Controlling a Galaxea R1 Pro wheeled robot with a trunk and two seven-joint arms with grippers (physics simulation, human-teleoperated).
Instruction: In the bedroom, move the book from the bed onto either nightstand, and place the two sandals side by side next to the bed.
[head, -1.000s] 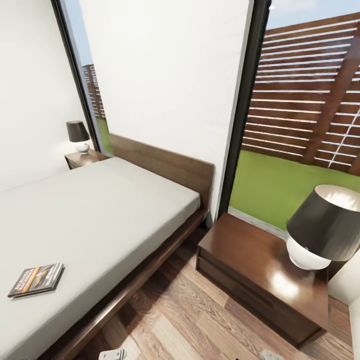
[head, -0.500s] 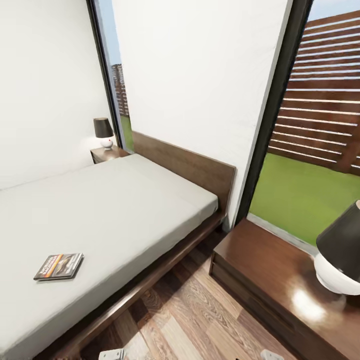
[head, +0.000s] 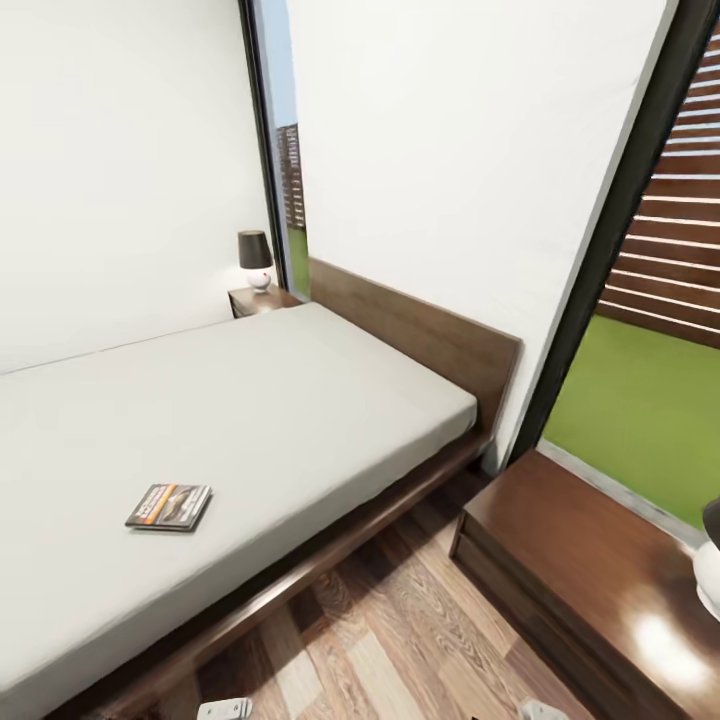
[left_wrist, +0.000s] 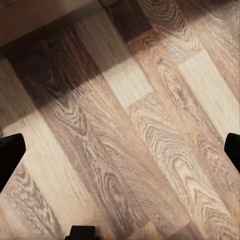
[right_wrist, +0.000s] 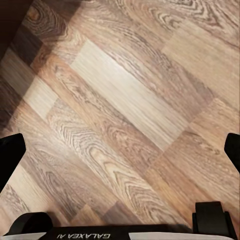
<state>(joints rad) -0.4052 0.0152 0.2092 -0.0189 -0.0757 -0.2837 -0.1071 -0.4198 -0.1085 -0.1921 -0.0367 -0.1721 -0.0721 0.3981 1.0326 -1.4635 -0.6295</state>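
Note:
The book (head: 168, 507), dark with an orange band, lies flat on the pale mattress of the bed (head: 300, 400), toward its near side. A dark wooden nightstand (head: 570, 560) stands at the right, beside the headboard. A second nightstand (head: 262, 298) sits at the bed's far side. The sandals are out of view. In the left wrist view my left gripper (left_wrist: 120, 150) hangs open over bare plank floor, its fingertips (left_wrist: 10, 155) far apart. My right gripper (right_wrist: 120, 152) is likewise open over the floor, with nothing between its fingers.
A black-shaded lamp (head: 255, 258) stands on the far nightstand, and the white base of another lamp (head: 708, 575) sits on the near one. Plank floor (head: 380, 630) runs between bed and near nightstand. A tall window (head: 650, 330) looks onto grass.
The whole head view has swung left: bed, book and nightstands sit further right in the picture, and the near lamp has slid almost out of frame. The book itself has not moved on the bed.

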